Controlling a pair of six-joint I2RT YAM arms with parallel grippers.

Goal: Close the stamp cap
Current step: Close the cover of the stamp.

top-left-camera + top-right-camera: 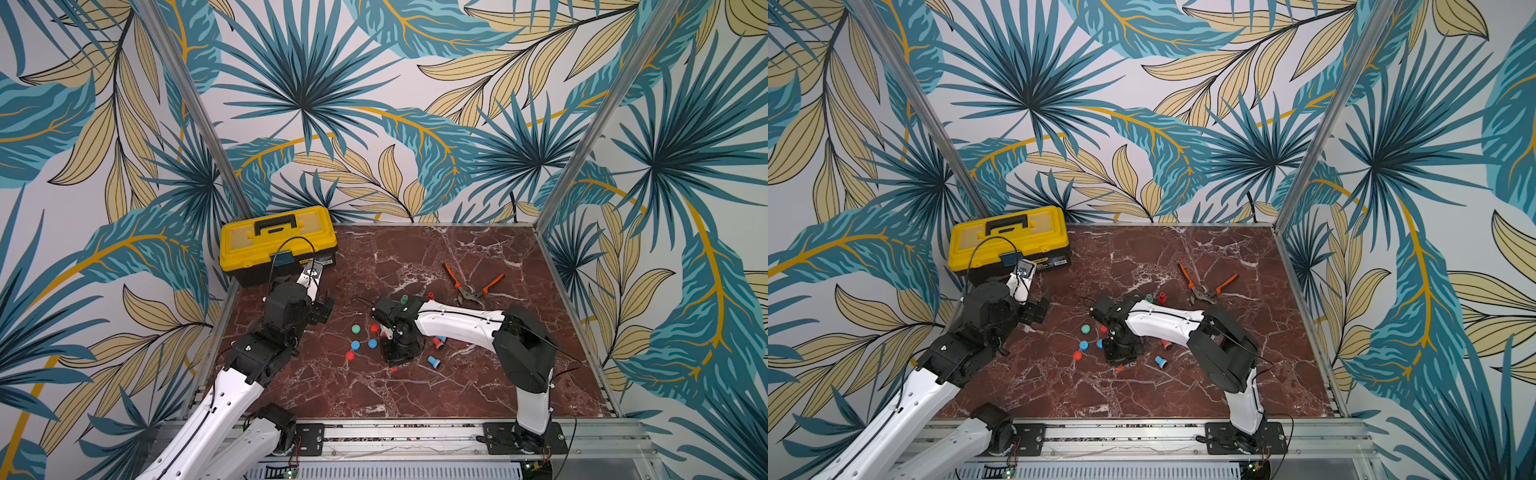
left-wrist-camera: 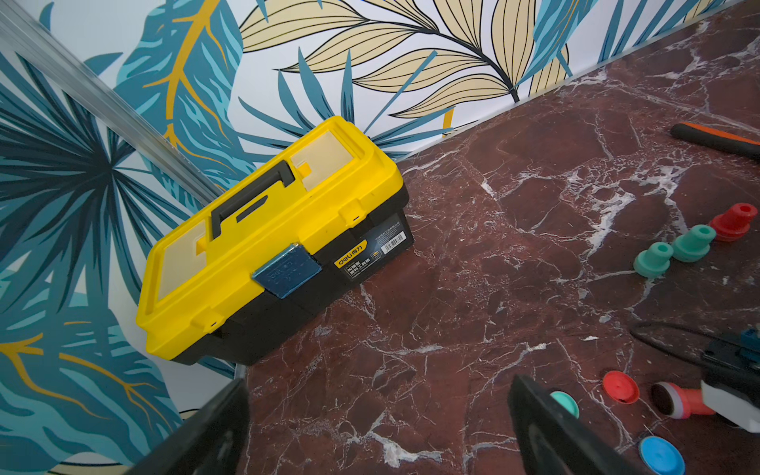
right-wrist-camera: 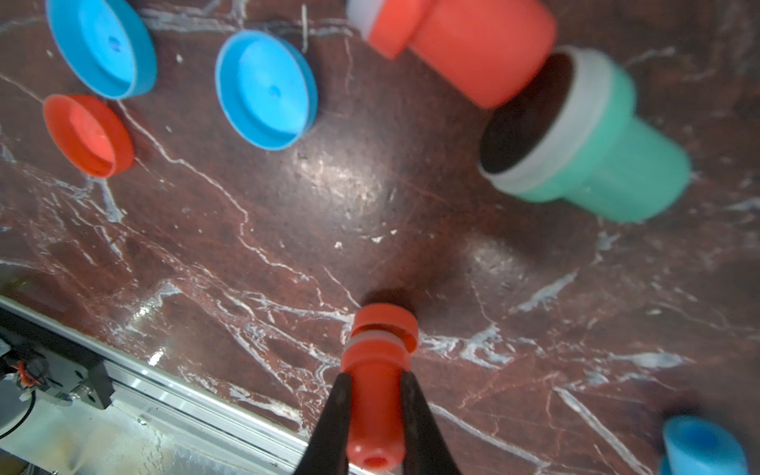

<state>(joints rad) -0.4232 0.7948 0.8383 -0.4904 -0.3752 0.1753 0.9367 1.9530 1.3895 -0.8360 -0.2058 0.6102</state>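
Right jaws pinch the smooth handle of a red plastic stamp (image 3: 372, 411) at the lower centre of the right wrist view, its face pushed into a shallow red cap (image 3: 384, 325) on the glossy, marble-veined worktop (image 3: 370, 205). The left jaws hang spread near the yellow toolbox (image 1: 277, 239), centre left in a top view. A white collar shows in a gap, so the cap looks half seated: a crooked push could skid it across the slick surface or twist the stamp in the narrow grip.
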